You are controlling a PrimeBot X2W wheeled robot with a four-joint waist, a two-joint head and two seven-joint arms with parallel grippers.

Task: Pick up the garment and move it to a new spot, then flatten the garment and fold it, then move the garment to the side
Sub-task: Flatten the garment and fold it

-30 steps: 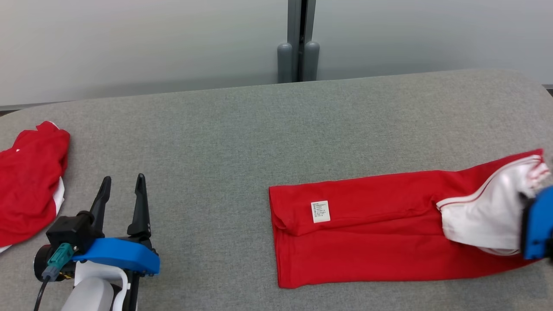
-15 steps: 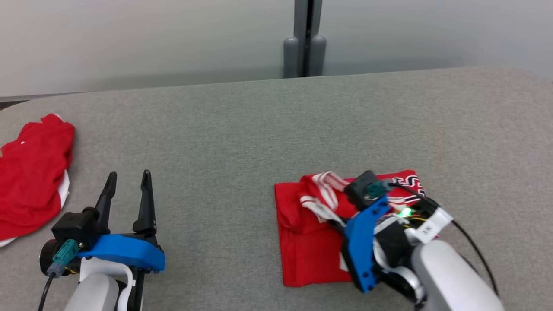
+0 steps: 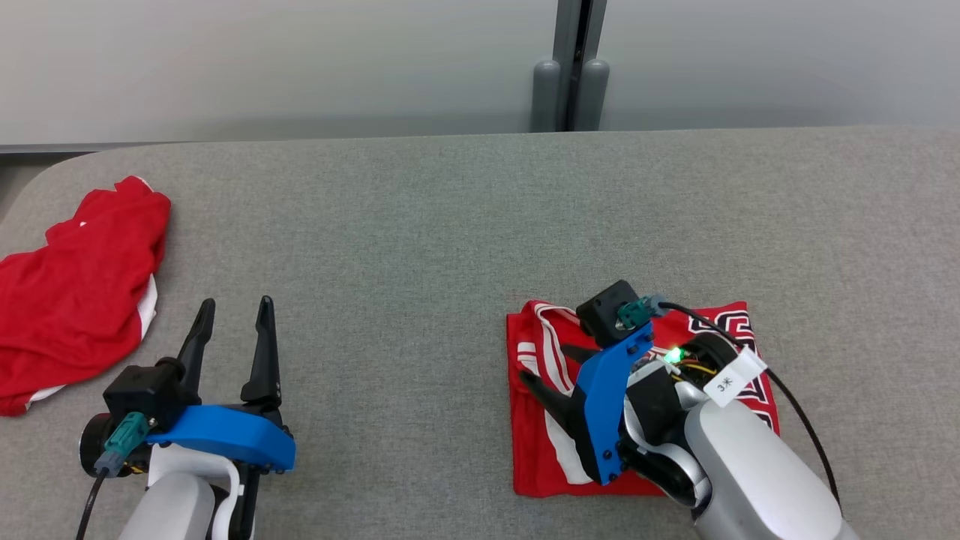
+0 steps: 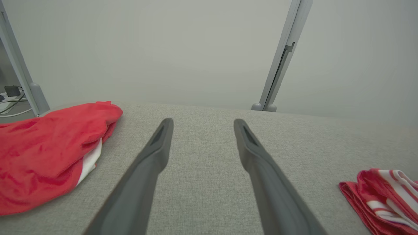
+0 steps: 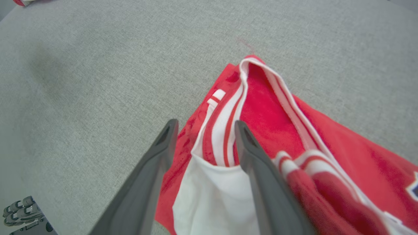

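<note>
right gripper: released. My fingers stand apart and clamp nothing.
right gripper place: low over the garment's 9 o'clock side in the head view, tips aimed at about 10 o'clock.
between my fingers: white lining and a red-white striped trim lie in the gap in the wrist view. I cannot tell whether the tips touch the cloth.
garment: folded into a compact red block, flat on the table, at 4 o'clock from the middle of the head view.
garment detail: striped band runs along its 9 o'clock edge, dark-and-white print shows at its 3 o'clock edge, and my right forearm covers the middle.
garment top layer: loose and rumpled near my tips, not lying flush.
left gripper: wide open and empty, parked at 7 o'clock in the head view, fingers pointing to 12.
left gripper clearance: bare table between its fingers, well apart from the garment.
red heap: second red cloth, crumpled, at 9 o'clock on the table, some white showing at its edge, near my left gripper but not touching it.
</note>
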